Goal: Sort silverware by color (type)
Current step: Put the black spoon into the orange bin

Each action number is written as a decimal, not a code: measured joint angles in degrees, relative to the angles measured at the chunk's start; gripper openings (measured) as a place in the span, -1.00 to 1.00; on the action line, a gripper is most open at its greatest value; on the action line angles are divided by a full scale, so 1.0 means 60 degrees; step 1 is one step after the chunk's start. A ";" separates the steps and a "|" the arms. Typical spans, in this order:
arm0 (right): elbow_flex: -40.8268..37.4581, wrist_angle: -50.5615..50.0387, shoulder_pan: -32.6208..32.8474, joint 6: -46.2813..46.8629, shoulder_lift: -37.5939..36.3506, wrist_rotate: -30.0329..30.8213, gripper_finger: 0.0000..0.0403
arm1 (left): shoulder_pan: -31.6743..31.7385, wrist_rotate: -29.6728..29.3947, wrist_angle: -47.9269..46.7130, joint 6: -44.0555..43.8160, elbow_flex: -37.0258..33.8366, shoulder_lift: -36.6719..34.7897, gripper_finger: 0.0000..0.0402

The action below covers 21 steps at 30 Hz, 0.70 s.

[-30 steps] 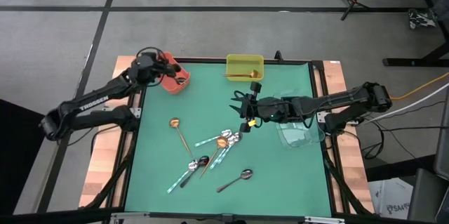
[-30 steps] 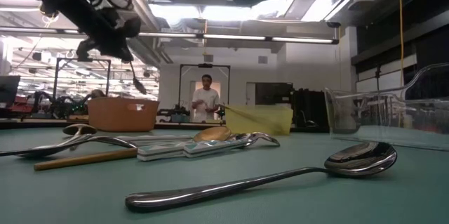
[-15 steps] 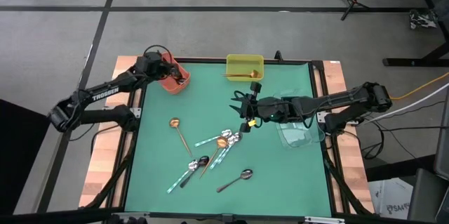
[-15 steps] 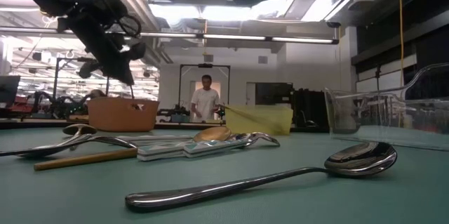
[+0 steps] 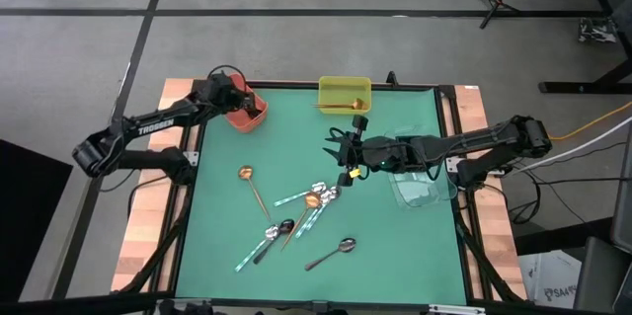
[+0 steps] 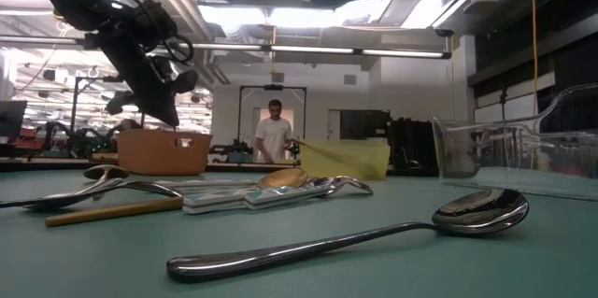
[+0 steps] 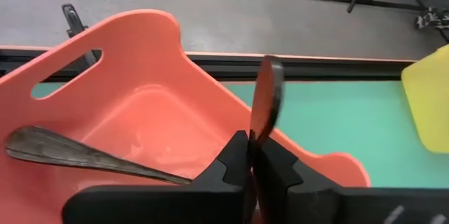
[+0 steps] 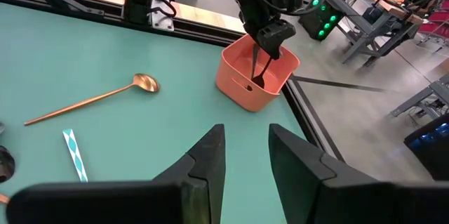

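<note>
A: Where are the spoons?

B: Most lie on the green mat (image 5: 395,246), in the middle and lower part of the top picture. A gold spoon (image 5: 252,185) lies alone to the left. Just right of it is a heap (image 5: 314,199) of spoons, some touching and crossing. A silver spoon (image 5: 332,253) lies lowest, apart from the heap. In the low picture it is the big shiny one (image 6: 355,234) at the front.

A: Any in the bins?

B: Yes. A gold one (image 5: 341,107) lies in the yellow bin (image 5: 345,83) at the top middle. A dark one (image 7: 84,156) lies in the red bin (image 5: 244,118) at the upper left.

A: What is the left gripper (image 5: 240,101) doing?

B: It hangs over the red bin. Its fingers (image 7: 235,157) are nearly together and pinch a black spoon (image 7: 266,101) by the handle. The bowl of the spoon points down into the bin. From the right arm's camera you can see the spoon (image 8: 260,71) hanging inside the bin (image 8: 257,74).

A: And the right gripper (image 5: 345,155)?

B: It waits over the mat, right of the middle of the top picture. Its fingers (image 8: 210,150) stand a bit apart and hold nothing.

A: What else is there?

B: A clear bin (image 5: 420,189) sits at the right edge of the mat. A person (image 6: 274,134) stands far back in the room.
</note>
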 joint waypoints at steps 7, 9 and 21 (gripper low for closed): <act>0.0000 -0.0002 0.0000 0.0000 0.0004 -0.0003 -0.48 | 0.0000 -0.0308 -0.0095 0.0038 -0.0004 0.0063 -0.89; 0.0000 -0.0003 0.0000 0.0000 0.0004 -0.0003 -0.48 | -0.0003 -0.0440 -0.0106 0.0038 -0.0004 0.0063 -0.89; 0.0000 -0.0003 0.0000 0.0000 0.0004 -0.0003 -0.48 | 0.0000 -0.0980 -0.0106 0.0045 -0.0011 0.0063 -0.88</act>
